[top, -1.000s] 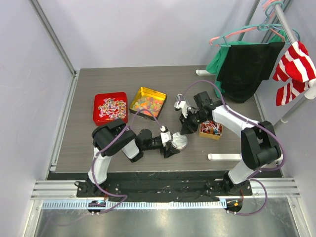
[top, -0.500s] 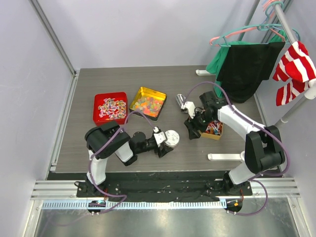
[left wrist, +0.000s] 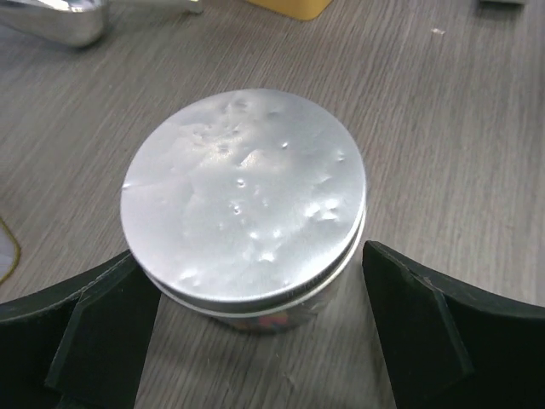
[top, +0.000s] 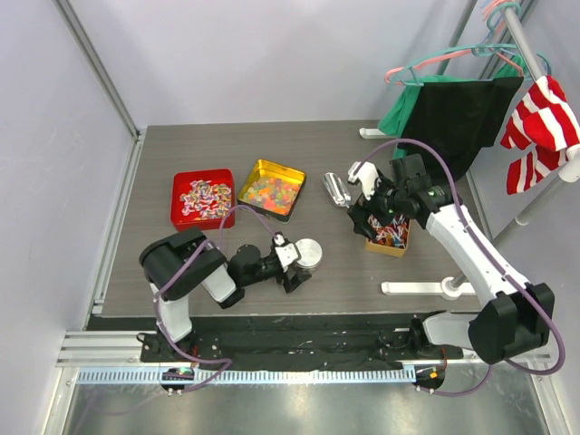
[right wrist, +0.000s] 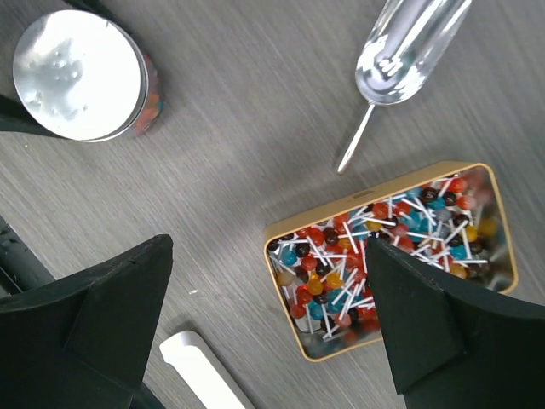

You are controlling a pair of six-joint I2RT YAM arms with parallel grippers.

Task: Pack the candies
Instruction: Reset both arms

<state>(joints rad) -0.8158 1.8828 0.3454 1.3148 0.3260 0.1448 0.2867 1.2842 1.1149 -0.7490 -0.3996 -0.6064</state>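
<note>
- Candies [right wrist: 152,106] are seen in the lidded jar [left wrist: 247,200]; packing is judged nearly finished.
- Left gripper [left wrist: 255,332] is held open astride it, right gripper [right wrist: 264,315] open above the lollipop tin [right wrist: 366,198].

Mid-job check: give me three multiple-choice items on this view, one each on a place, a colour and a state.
1. The silver jar stands: A) in a sink; B) between the left gripper fingers; C) on a shelf.
2. The wrapped candies lie in a tray coloured: A) red; B) blue; C) green.
3. The right gripper is: A) shut on a cup; B) open, empty; C) shut on a pen.
B: a finger flanks each side. A: the tray's walls are red. B: fingers spread wide, nothing between.
</note>
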